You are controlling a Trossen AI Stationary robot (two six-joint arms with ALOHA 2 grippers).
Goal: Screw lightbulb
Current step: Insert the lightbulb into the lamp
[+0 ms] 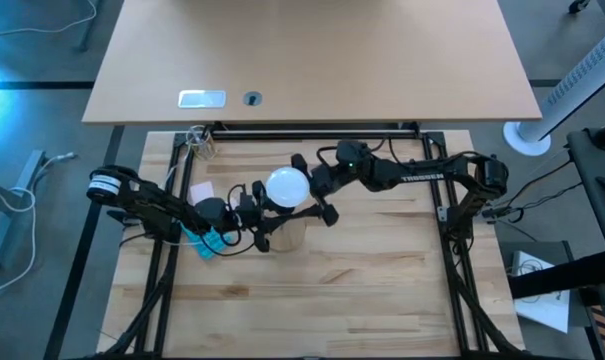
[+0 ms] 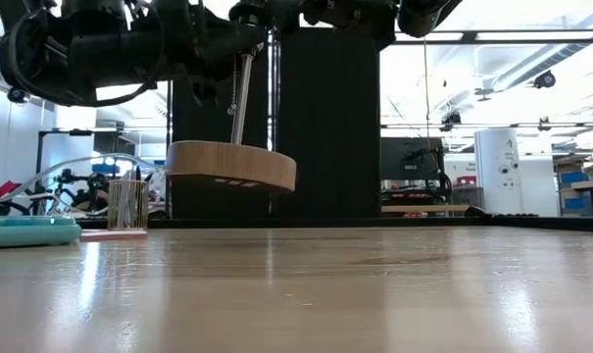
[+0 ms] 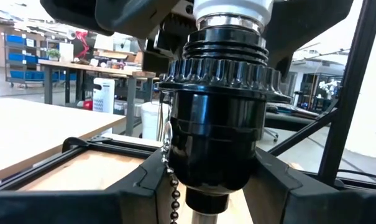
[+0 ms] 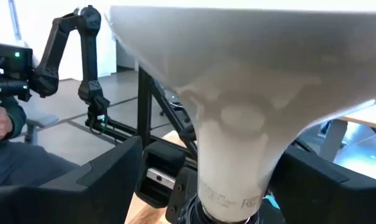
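Mid-screw: lightbulb (image 1: pixel 287 185), centre of the high view, sits threaded into the socket (image 3: pixel 215 130); left gripper (image 3: pixel 206 186) clamps socket, right gripper (image 4: pixel 200 180) clamps bulb neck; final turns left.

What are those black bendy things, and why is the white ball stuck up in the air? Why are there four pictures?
The black bendy things are two robot arms, and each ends in a gripper with two jaws for grabbing. The four pictures show one moment from four cameras: one above the table, one down at table height, and one on each arm's wrist.

The white ball is a lightbulb. The right gripper has its jaws shut on it. The left gripper has its jaws shut on the black socket, which stands on a thin rod over a round wooden disc. The disc is lifted off the wooden table. The bulb's neck sits in the top of the socket.

A teal thing lies on the table too.
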